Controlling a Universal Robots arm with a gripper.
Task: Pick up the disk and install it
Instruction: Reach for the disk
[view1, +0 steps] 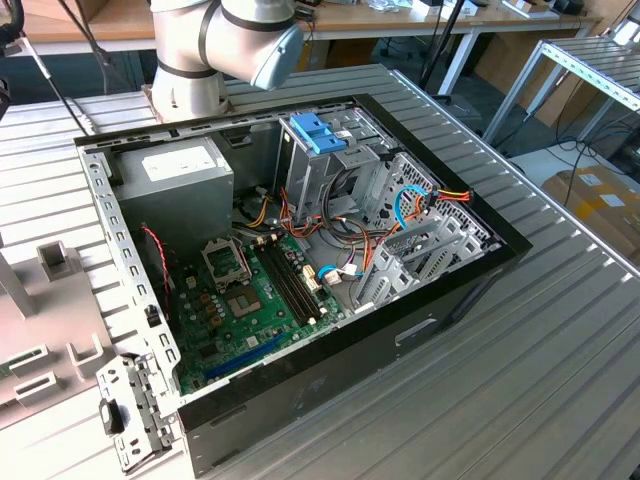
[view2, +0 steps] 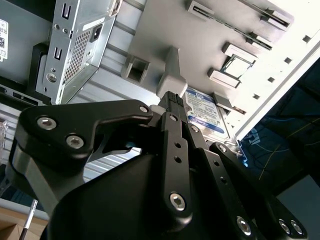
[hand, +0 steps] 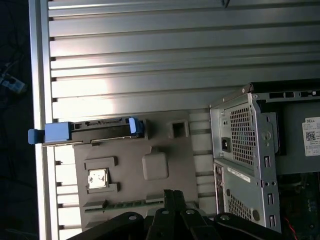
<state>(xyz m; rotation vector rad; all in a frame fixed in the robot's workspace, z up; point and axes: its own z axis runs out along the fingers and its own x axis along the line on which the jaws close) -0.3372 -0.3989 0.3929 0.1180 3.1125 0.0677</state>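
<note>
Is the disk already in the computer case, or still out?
Still out: in the first wrist view the disk stands on edge in the grey fixture beside the case.

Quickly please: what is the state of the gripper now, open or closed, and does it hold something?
Gripper: closed, holding nothing; the disk stands on edge in the grey holder, apart from it.

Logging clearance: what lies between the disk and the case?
In the first wrist view, the grey plate with a small square pocket lies between the disk and the case.
</note>
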